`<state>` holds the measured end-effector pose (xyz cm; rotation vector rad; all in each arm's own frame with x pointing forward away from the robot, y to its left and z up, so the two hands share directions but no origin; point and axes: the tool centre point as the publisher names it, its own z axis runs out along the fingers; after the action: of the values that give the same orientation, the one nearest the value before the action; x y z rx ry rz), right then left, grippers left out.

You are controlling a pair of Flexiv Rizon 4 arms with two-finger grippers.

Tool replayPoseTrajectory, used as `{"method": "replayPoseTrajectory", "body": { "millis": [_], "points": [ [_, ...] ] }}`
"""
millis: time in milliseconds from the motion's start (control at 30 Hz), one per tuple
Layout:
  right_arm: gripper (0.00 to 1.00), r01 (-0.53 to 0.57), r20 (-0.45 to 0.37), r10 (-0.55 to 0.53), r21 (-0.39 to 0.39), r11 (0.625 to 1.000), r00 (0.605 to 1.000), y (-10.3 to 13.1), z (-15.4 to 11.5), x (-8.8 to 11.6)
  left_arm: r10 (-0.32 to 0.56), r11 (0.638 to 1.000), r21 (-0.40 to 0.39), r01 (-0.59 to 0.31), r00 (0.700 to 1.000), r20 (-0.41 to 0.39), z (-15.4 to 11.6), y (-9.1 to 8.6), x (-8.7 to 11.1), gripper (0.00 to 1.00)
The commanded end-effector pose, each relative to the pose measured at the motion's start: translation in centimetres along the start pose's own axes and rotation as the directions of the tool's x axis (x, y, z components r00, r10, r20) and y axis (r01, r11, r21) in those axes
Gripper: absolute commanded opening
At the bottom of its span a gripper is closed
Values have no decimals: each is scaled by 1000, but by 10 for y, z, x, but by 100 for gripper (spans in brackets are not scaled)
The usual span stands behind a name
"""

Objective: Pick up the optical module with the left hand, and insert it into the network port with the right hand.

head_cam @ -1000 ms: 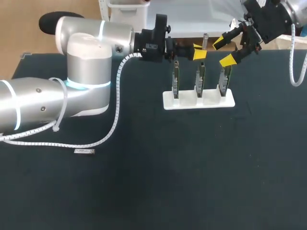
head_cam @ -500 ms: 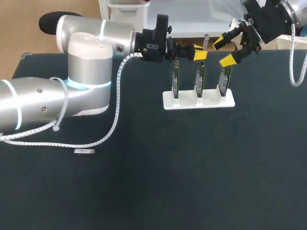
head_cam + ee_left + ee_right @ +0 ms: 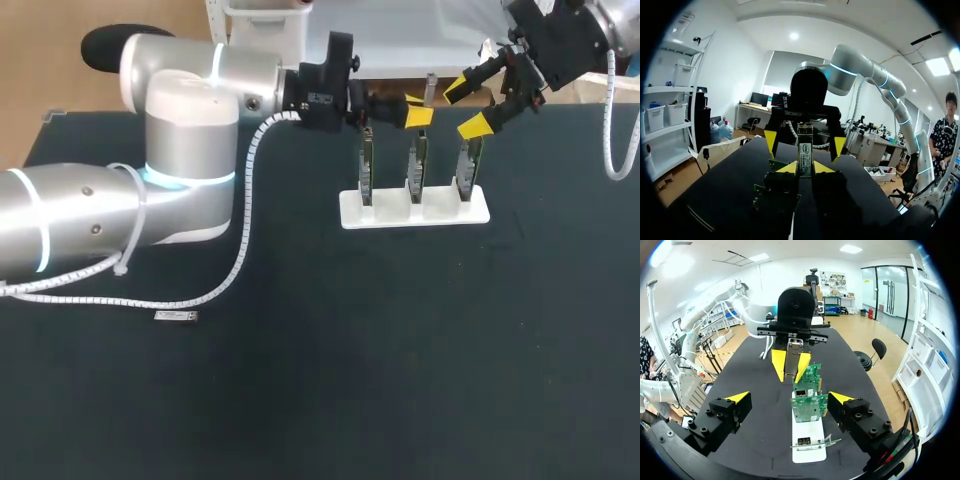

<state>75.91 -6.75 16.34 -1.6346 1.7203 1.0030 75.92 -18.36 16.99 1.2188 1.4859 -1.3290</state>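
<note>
The optical module (image 3: pixel 428 86), a slim metal bar, stands upright between the yellow tips of my left gripper (image 3: pixel 416 108), which is shut on it above the middle network card (image 3: pixel 416 165). In the left wrist view the module (image 3: pixel 805 152) rises from between the left gripper (image 3: pixel 805 168). My right gripper (image 3: pixel 466 106) hangs open just right of it, over the right-hand card (image 3: pixel 467 165), touching nothing. In the right wrist view, beyond my open right gripper (image 3: pixel 789 398), the nearest green card (image 3: pixel 809 407) stands, with the module (image 3: pixel 792 356) farther ahead.
Three green cards stand upright in a white stand (image 3: pixel 440 211) at the table's back middle. A small grey piece (image 3: pixel 176 316) lies on the dark tabletop at the left, near my left arm's white cable (image 3: pixel 238 255).
My left arm has edged slightly to the right with the module in its gripper. The right arm has stayed where it was.
</note>
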Motion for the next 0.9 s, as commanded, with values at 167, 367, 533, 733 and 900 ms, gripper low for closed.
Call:
{"method": "replayPoseTrajectory", "body": {
  "millis": [167,367,533,733,900],
  "points": [
    [100,2,2,-2,3,1000,1000,1,0,1,-1,1000,-12,1,1000,-7,1,3,-1,0],
    [100,2,2,-2,3,1000,1000,1,0,1,0,1000,-14,0,1000,-5,0,3,-1,0],
    [100,2,2,-2,3,1000,1000,1,0,1,0,1000,-14,0,1000,-5,0,3,-1,0],
    [100,2,2,-2,3,1000,1000,1,0,1,0,1000,-14,0,1000,-5,0,3,-1,0],
    [100,13,-11,-12,41,999,1000,-7,-6,2,0,1000,-14,0,1000,-5,0,3,-1,0]
  ]
}}
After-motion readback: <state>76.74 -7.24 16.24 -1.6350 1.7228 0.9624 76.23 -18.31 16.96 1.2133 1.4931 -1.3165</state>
